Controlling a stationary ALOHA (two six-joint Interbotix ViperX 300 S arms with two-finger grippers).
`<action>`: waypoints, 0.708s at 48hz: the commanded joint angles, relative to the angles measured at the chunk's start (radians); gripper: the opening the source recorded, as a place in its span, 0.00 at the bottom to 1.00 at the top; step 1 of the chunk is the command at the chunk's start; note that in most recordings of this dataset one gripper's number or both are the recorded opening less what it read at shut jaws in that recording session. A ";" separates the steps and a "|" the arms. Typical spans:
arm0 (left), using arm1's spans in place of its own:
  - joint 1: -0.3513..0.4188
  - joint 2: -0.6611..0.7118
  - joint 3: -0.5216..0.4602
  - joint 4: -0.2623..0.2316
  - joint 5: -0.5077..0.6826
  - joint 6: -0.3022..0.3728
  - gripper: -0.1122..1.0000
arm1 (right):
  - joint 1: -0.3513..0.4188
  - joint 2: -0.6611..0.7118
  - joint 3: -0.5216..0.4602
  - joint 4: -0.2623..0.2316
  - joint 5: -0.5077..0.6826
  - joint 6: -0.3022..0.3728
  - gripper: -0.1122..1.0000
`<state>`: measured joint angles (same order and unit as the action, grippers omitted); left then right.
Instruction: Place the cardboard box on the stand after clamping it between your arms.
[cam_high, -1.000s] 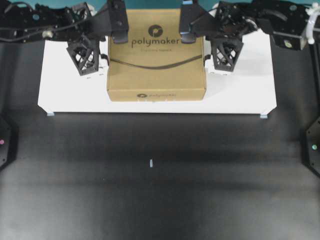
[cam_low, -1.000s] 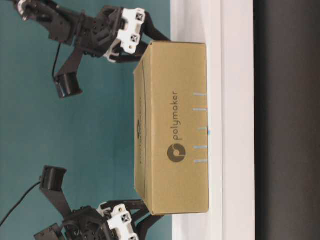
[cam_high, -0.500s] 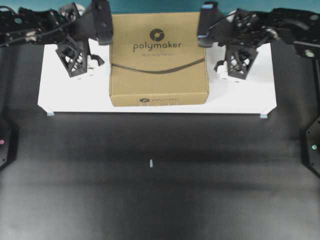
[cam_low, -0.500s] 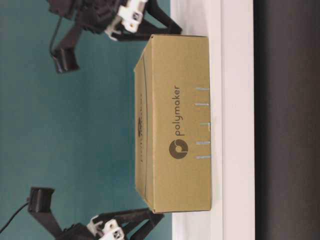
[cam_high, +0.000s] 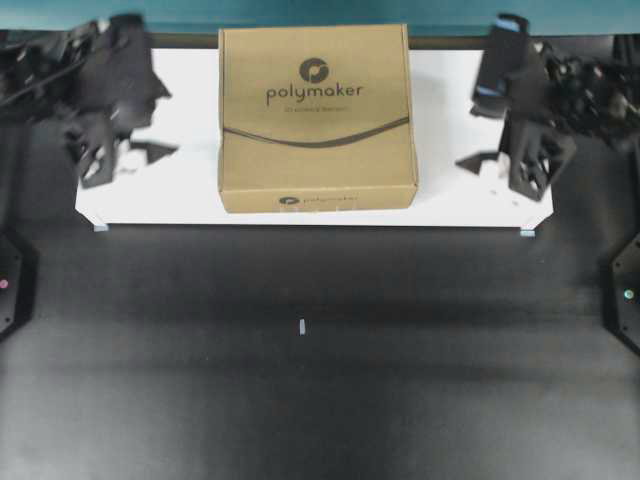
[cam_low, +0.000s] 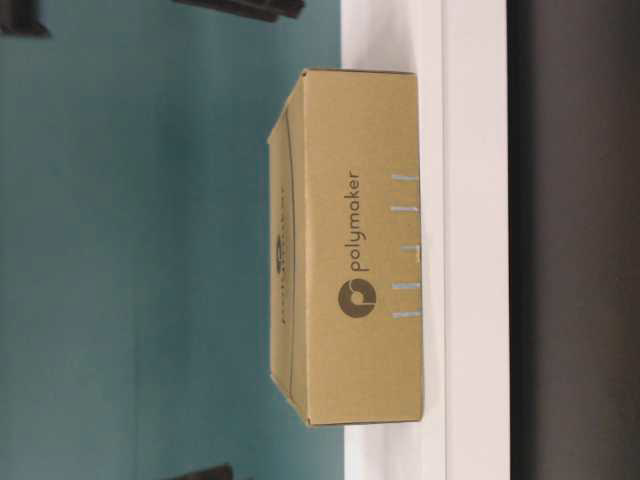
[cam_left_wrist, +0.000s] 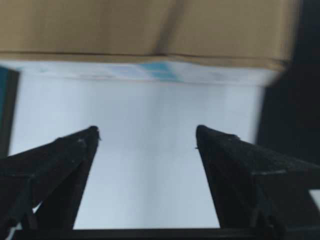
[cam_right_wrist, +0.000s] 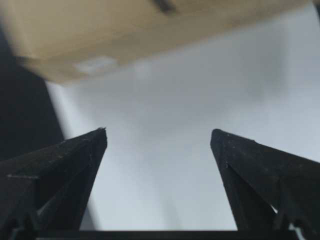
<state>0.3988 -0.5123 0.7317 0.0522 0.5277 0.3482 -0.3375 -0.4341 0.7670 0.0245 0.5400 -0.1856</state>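
so the cardboard box (cam_high: 318, 118) sits flat on the stand (cam_high: 470, 205), near the middle of its width, with its printed top facing up and its near edge just back from the stand's front edge. from table level the box (cam_low: 350, 260) rests squarely on the white platform (cam_low: 470, 240) with nothing touching it.

the left gripper (cam_high: 125, 120) hangs over the stand's left end, well apart from the box's left side, blurred in the overhead view. its wrist view shows the two black fingers (cam_left_wrist: 55, 165) spread wide with bare white stand between them, and the box (cam_left_wrist: 145, 27) lies ahead of the tips, untouched.

the right gripper (cam_high: 515, 130) is over the stand's right end, likewise clear of the box's right side. its fingers (cam_right_wrist: 65, 165) stand wide apart, holding nothing, with the box (cam_right_wrist: 115, 30) beyond the tips and white surface in the gap.
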 joint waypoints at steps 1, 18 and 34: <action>-0.057 -0.086 0.032 -0.002 -0.006 -0.009 0.79 | 0.044 -0.044 0.028 0.002 -0.060 0.049 0.82; -0.298 -0.370 0.144 -0.002 -0.046 -0.202 0.78 | 0.244 -0.204 0.127 0.002 -0.219 0.132 0.82; -0.374 -0.439 0.181 -0.002 -0.052 -0.264 0.78 | 0.295 -0.341 0.187 0.002 -0.225 0.137 0.82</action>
<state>0.0261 -0.9557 0.9235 0.0506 0.4878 0.0859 -0.0506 -0.7563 0.9557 0.0245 0.3252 -0.0568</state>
